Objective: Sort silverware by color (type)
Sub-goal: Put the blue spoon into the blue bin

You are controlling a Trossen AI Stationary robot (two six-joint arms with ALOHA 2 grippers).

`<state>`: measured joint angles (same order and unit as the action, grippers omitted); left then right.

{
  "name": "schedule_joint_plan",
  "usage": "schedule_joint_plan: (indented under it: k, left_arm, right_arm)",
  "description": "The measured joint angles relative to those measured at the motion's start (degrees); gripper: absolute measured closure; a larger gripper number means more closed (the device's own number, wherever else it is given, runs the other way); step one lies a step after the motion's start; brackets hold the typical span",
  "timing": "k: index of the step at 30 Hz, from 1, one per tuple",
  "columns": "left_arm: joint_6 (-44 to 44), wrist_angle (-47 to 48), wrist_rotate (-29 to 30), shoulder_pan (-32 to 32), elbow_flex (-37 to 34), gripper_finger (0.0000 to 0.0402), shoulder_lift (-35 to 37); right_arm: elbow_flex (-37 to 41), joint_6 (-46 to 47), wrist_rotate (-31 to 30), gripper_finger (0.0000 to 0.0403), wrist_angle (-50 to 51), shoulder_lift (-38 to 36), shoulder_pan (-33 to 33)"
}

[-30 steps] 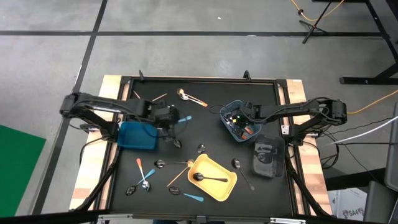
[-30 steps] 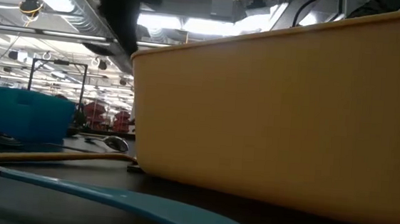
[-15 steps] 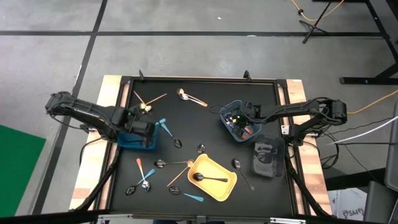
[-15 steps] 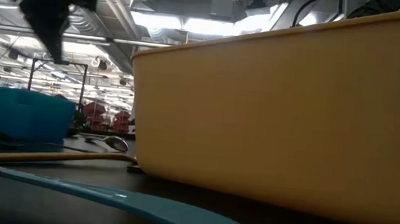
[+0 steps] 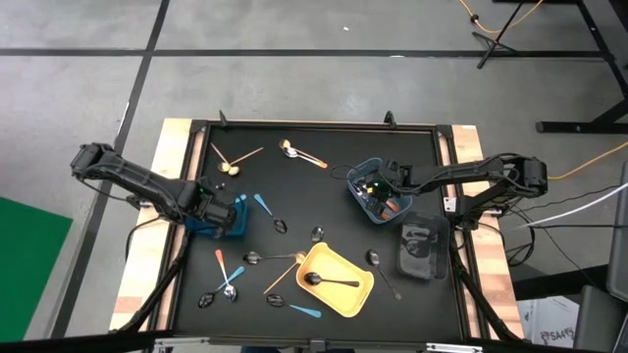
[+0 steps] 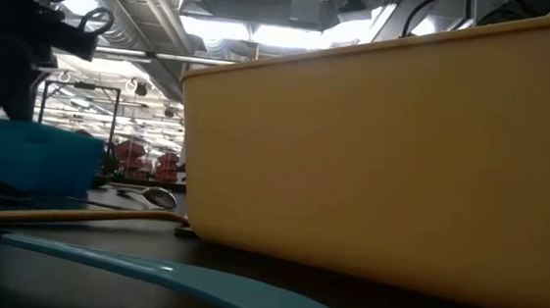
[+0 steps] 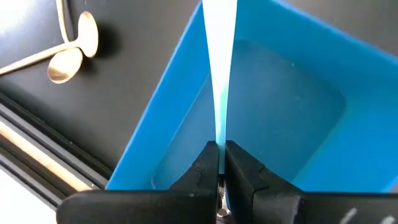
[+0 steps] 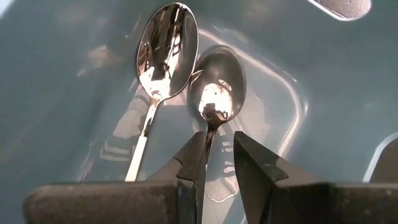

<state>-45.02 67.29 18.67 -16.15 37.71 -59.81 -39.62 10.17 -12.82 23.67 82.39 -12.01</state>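
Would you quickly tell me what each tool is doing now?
Left tool: shut on a light-blue spoon, over the blue bin.
Right tool: open over a silver spoon.

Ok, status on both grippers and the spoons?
Left gripper shut on light-blue spoon over blue bin. Right gripper open over silver spoon in grey-blue bin. Nothing obstructing.

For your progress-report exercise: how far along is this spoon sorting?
Done: one black spoon lies in the yellow bin. In hand: left tool grips a light-blue spoon over the blue bin; right tool is open and empty in the grey-blue bin. Left: many loose spoons, like the gold pair.
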Motion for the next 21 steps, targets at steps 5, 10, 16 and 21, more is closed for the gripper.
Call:
schedule_joint_plan:
  k: [5, 10, 16, 21]
  left_arm:
    - [0.0, 0.0, -3.5, -0.5, -1.7, 0.0397, 0.0]
    - [0.0, -1.0, -6.3, -0.5, -3.9, 0.0396, 0.0]
    - [0.0, -2.7, -6.2, -0.4, -4.4, 0.037, 0.0]
    - [-0.1, -3.1, -6.2, -0.4, -4.4, 0.0348, 0.0]
  right_arm:
    - [0.0, 0.0, 0.0, 0.0331, 0.0, 0.0, 0.0]
    - [0.0, 0.0, 0.0, 0.0331, 0.0, 0.0, 0.0]
    - [0.0, 0.0, 0.0, 0.0331, 0.0, 0.0, 0.0]
    - [0.0, 0.0, 0.0, 0.0331, 0.0, 0.0, 0.0]
